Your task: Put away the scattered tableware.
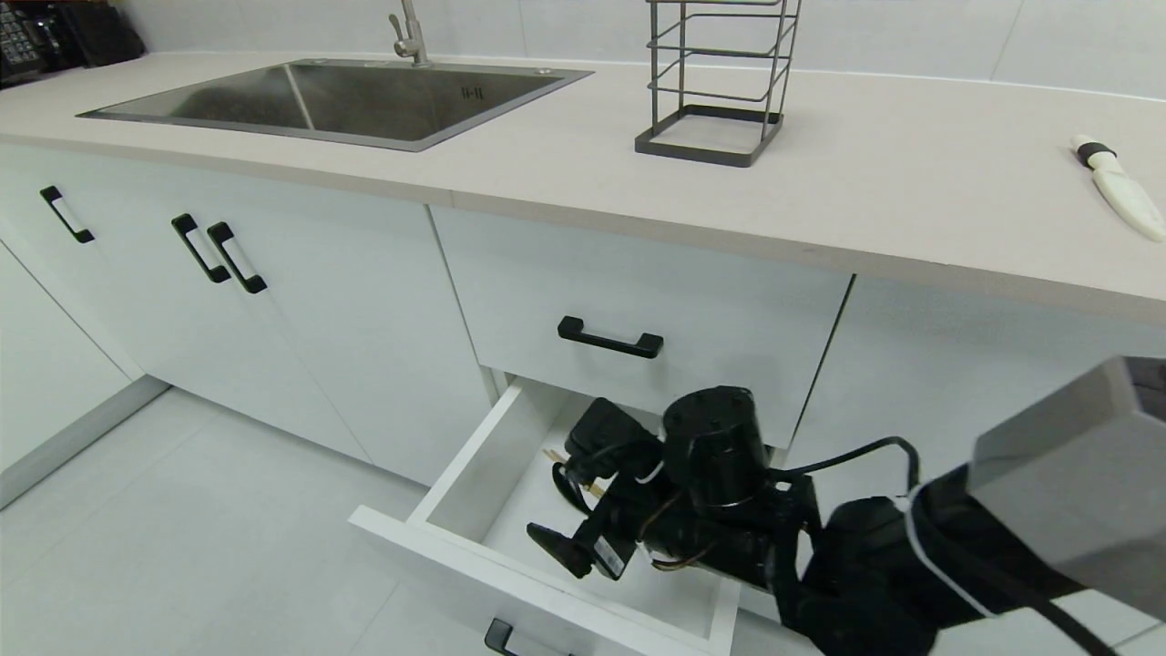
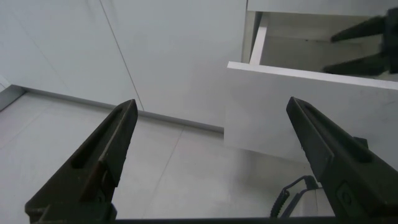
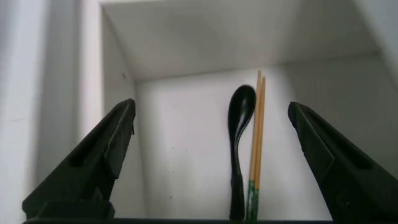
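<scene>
the drawer (image 1: 465,460) is pulled out. the right gripper (image 1: 565,497) hangs over it, its fingers wide apart and holding nothing. a black spoon (image 3: 239,140) and a pair of chopsticks (image 3: 257,137) lie side by side on the drawer floor. the left gripper (image 2: 211,109) is spread open too, low by the drawer front. a white knife (image 1: 1119,187) lies on the counter (image 1: 911,182).

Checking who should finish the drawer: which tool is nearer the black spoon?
Right. The right tool hangs open over the drawer, with the black spoon lying just ahead between its fingers. The left tool is open outside the drawer, facing its front panel.
</scene>
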### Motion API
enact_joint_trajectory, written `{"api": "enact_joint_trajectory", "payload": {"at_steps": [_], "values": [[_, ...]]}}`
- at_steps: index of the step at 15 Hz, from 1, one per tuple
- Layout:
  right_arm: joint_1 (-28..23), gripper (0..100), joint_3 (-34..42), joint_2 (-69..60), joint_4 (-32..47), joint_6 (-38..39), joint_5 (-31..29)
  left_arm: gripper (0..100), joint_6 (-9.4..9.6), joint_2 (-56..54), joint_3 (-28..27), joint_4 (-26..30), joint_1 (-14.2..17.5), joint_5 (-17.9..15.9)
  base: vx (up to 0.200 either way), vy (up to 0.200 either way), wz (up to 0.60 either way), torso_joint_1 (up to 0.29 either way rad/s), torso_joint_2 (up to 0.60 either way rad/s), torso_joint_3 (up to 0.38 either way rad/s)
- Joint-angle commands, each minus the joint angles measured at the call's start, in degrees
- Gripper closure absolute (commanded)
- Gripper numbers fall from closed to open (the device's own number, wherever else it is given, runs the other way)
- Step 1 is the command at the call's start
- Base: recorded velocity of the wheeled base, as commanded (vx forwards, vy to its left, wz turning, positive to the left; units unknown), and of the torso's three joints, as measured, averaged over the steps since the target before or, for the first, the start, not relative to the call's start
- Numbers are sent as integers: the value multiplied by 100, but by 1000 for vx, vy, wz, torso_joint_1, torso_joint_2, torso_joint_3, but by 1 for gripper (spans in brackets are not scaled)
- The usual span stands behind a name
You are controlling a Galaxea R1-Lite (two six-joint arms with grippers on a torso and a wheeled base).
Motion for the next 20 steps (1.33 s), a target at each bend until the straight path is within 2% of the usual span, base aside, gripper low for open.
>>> {"api": "enact_joint_trajectory", "payload": {"at_steps": [1,4,6,9,12,14,16,18,19,20], "values": [[115,0,1628,-1621,-857,1,589,0,0,0,0,-2,1,1,0,0,0,0,0,0],[80,0,2735,-2737,-1085,1,817,0,0,0,0,-2,1,1,0,0,0,0,0,0],[-166,0,3632,-3669,-1094,10,1160,0,-9,0,0,-2,1,1,0,0,0,0,0,0],[-685,0,4221,-4881,-1085,-8,1512,0,0,0,0,-2,1,1,0,0,0,0,0,0],[-1590,0,4590,-6437,-821,-8,1564,0,0,0,0,-2,1,1,0,0,0,0,0,0],[-2443,0,4810,-7861,-426,45,1643,0,0,0,0,-2,1,1,0,0,0,0,0,0],[-3304,0,5161,-9619,453,142,1591,0,0,0,0,-2,1,1,0,0,0,0,0,0],[-4201,0,5240,-11227,1938,168,1555,0,0,0,0,-2,1,1,0,0,0,0,0,0],[-4341,0,5275,-11306,2149,247,1555,0,0,0,0,-2,1,1,0,0,0,0,0,0],[-4394,0,5311,-11297,1824,300,1529,0,-9,0,0,-2,1,1,0,0,0,0,0,0]]}}
